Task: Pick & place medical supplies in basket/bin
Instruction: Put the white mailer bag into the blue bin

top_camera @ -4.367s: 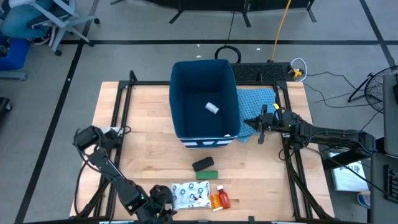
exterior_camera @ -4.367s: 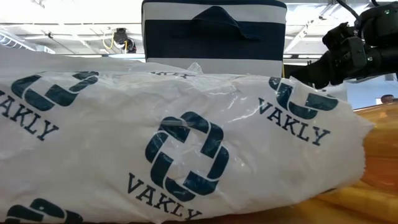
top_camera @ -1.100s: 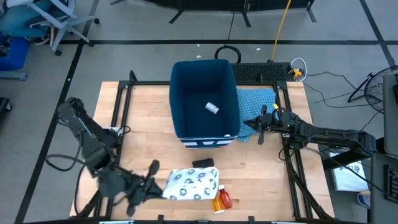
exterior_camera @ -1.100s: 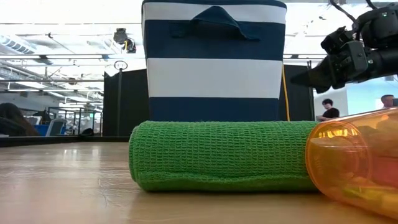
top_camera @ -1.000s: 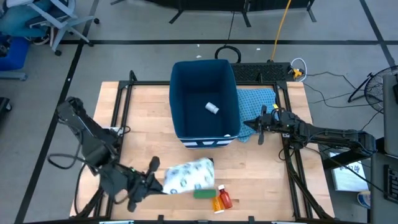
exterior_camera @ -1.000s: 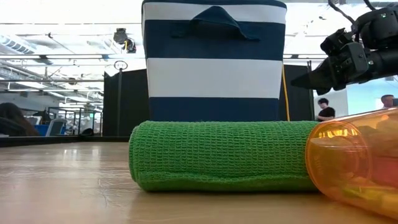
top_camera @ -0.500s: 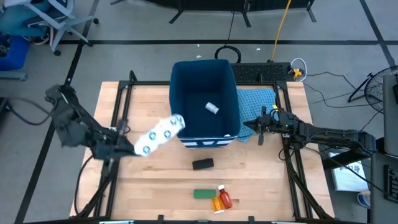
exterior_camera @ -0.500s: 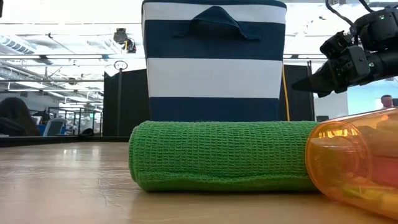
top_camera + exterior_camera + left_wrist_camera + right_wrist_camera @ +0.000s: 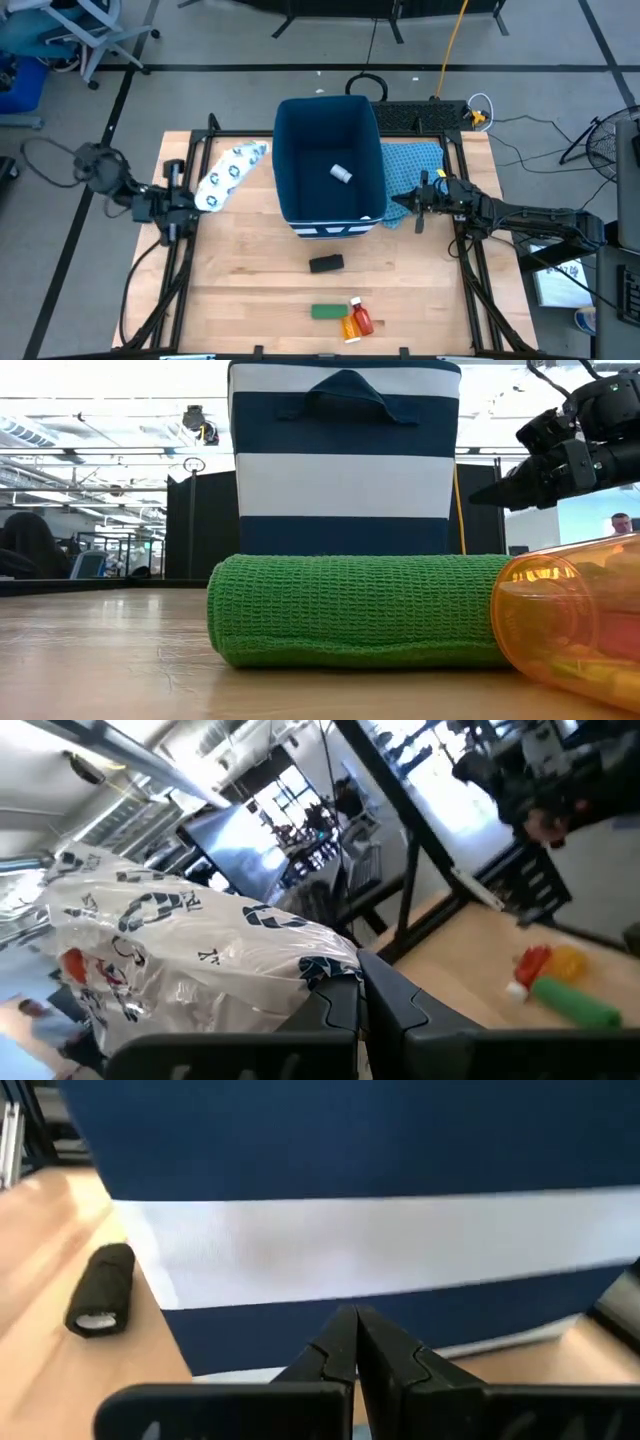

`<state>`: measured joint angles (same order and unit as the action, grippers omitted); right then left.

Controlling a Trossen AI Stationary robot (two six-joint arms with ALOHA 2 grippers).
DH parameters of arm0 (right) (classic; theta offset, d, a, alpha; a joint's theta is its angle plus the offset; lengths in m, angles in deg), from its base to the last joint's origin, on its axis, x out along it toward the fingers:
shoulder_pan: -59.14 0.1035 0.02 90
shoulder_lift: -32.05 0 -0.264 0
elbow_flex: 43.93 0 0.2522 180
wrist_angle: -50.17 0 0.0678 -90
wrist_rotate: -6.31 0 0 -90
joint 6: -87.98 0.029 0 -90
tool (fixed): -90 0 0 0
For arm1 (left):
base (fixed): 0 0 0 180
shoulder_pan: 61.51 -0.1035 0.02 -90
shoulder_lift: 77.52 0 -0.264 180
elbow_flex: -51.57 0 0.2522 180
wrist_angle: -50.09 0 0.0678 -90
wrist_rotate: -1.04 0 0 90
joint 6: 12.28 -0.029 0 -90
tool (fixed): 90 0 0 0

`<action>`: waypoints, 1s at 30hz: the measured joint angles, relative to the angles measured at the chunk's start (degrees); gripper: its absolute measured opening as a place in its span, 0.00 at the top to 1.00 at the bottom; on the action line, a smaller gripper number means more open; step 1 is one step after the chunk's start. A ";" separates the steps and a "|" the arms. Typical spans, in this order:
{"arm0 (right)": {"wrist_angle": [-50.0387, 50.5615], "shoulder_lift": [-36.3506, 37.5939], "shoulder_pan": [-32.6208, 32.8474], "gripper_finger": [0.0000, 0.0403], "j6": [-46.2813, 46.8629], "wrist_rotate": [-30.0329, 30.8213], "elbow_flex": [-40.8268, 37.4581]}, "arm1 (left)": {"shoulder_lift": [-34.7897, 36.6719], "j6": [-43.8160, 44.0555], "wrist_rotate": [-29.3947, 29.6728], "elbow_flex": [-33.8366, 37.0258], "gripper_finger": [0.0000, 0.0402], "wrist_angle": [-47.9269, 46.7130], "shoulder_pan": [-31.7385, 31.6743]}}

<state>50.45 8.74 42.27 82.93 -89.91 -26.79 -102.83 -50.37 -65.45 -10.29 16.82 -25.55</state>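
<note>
Your left tool (image 9: 190, 203) is clamped on one end of the white soft plastic packet printed with dark blue logos (image 9: 228, 174), holding it off the wooden desk (image 9: 250, 290) by the left edge, just left of the large deep dark blue fabric bin with white stripes (image 9: 328, 165). In the left wrist view the packet (image 9: 190, 960) bulges out past the closed fingers. The bin stands at the middle of the desk's far edge, and a small white cylindrical bottle (image 9: 341, 174) lies on its floor.

Your right tool (image 9: 417, 205) waits near the right edge, beside the bin's right wall and over the crumpled light blue cloth (image 9: 415, 160); its fingers meet with nothing between them, as the right wrist view shows.

On the open wood in front of the bin lies the black oblong piece (image 9: 326, 264). Nearer the front edge sit the green rolled cloth (image 9: 328, 312), the orange little bottle (image 9: 346, 323) and the red little bottle (image 9: 359, 317), close together. From desk level, the green cloth (image 9: 350, 610) and the orange bottle (image 9: 570, 615) fill the foreground, with the striped bin (image 9: 345, 455) behind them.
</note>
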 joint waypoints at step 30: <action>-9.46 0.00 -0.02 1.00 -9.06 -8.85 0.00 | -34.81 9.23 -10.40 -23.25 1.00 7.03 -33.66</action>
<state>40.99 8.74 42.25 73.87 -98.76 -26.80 -137.64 -41.13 -75.85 -33.54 23.84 -59.21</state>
